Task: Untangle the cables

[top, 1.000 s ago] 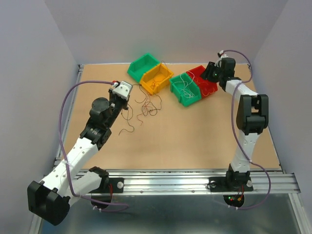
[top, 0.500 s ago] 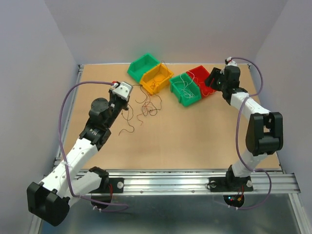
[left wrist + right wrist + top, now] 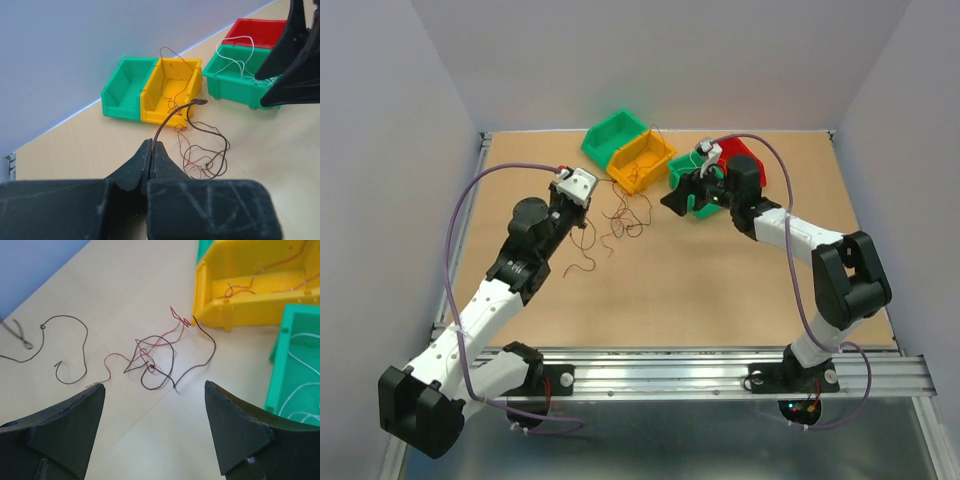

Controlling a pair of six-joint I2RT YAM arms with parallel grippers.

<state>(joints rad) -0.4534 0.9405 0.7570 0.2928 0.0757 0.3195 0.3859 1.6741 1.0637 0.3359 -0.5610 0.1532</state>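
Observation:
A small tangle of dark brown and red wires (image 3: pixel 625 218) lies on the table in front of the yellow bin; it also shows in the left wrist view (image 3: pixel 205 160) and the right wrist view (image 3: pixel 150 362). My left gripper (image 3: pixel 586 212) (image 3: pixel 151 145) is shut on one end of a dark brown wire (image 3: pixel 170 117) that arcs up and ends in the air, clear of the tangle. My right gripper (image 3: pixel 672 200) (image 3: pixel 152 385) is open and empty, hovering just right of the tangle. A loose dark brown strand (image 3: pixel 582 262) (image 3: pixel 70 347) lies apart to the left.
Four bins stand at the back: an empty green bin (image 3: pixel 613 135), a yellow bin (image 3: pixel 642 158) with reddish wires, a green bin (image 3: pixel 700 190) with white wires, and a red bin (image 3: pixel 748 165) behind my right arm. Walls enclose the table.
My right arm has swung from the red bin at the back right leftward, past the green bin, to beside the tangle. My left gripper has shifted slightly right, still shut.

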